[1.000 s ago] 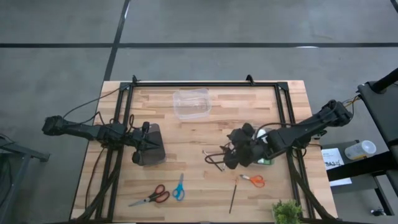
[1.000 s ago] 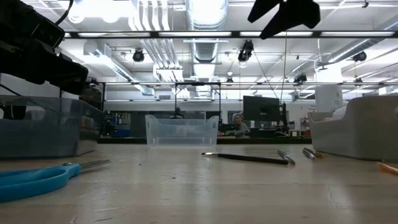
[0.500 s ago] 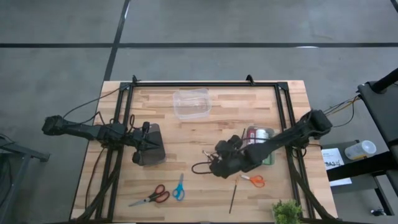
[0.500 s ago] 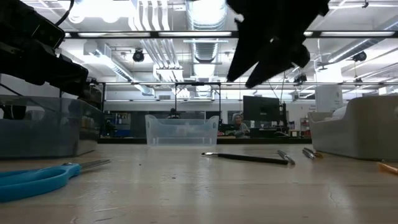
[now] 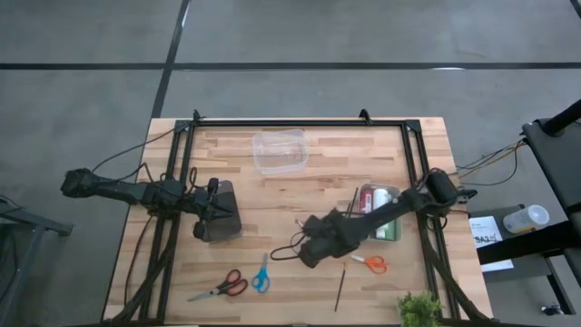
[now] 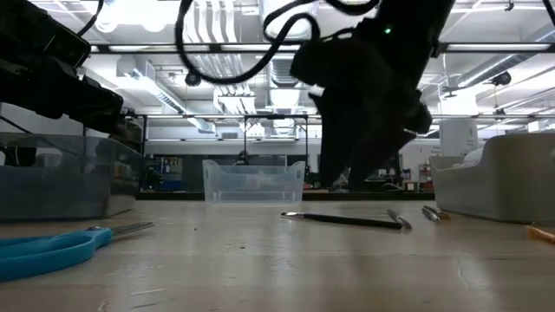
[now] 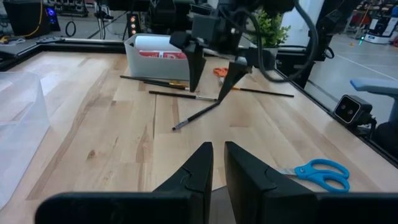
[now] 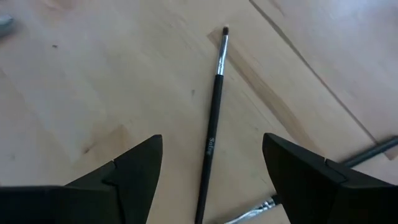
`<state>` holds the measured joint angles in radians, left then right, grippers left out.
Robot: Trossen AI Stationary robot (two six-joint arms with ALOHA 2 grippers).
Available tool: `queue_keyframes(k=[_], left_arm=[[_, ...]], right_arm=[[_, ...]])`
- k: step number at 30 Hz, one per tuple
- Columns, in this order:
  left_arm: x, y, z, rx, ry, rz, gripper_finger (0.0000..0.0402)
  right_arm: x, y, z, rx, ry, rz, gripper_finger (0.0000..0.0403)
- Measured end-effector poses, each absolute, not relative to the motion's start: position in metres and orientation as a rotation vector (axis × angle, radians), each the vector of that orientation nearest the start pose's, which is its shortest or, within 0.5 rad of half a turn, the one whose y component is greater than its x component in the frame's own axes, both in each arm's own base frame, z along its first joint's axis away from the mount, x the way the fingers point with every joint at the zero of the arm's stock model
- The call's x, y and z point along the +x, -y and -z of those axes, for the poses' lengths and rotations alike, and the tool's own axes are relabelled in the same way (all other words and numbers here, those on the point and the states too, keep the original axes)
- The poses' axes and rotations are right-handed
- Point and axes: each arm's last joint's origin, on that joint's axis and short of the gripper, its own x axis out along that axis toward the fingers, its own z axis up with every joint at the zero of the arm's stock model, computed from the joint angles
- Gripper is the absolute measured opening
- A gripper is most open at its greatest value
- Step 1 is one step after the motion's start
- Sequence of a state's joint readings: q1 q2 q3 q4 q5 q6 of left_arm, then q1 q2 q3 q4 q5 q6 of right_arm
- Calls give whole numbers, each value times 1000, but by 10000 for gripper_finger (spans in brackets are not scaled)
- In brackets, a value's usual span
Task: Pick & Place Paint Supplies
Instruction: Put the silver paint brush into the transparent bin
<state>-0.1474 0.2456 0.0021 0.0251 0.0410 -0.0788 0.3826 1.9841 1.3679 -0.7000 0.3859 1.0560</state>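
My right gripper (image 8: 211,149) is open and hangs low over the table's middle (image 5: 309,247), fingers pointing down on either side of a thin black brush (image 8: 213,118) that lies flat on the wood; it touches nothing. In the left wrist view the same gripper (image 7: 211,71) stands above that brush (image 7: 196,115). More brushes (image 7: 158,81) lie beside a white tray (image 5: 379,211) holding red and green paint bottles. My left gripper (image 7: 216,149) is shut and waits over a grey bin (image 5: 219,218) at the table's left.
A clear plastic tub (image 5: 280,150) stands near the far edge. Red-handled scissors (image 5: 221,287), blue scissors (image 5: 261,273) and orange scissors (image 5: 369,263) lie near the front edge, with another brush (image 5: 340,289) and a small plant (image 5: 418,310).
My right gripper has swung from beside the white tray toward the table's left and near edge and come down, so it now hangs low over the black brush. Its fingers have stayed open. The brushes have not moved.
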Motion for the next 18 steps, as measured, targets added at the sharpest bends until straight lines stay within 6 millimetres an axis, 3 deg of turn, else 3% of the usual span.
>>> queue_keyframes(k=[11, 18], left_arm=[[109, 17, -146, -67, -226, 179, 51], [109, 17, -146, -67, -226, 179, 51]], right_arm=[[371, -121, -148, 439, -1069, 661, 269], [370, -116, -143, 477, -1095, 672, 222]])
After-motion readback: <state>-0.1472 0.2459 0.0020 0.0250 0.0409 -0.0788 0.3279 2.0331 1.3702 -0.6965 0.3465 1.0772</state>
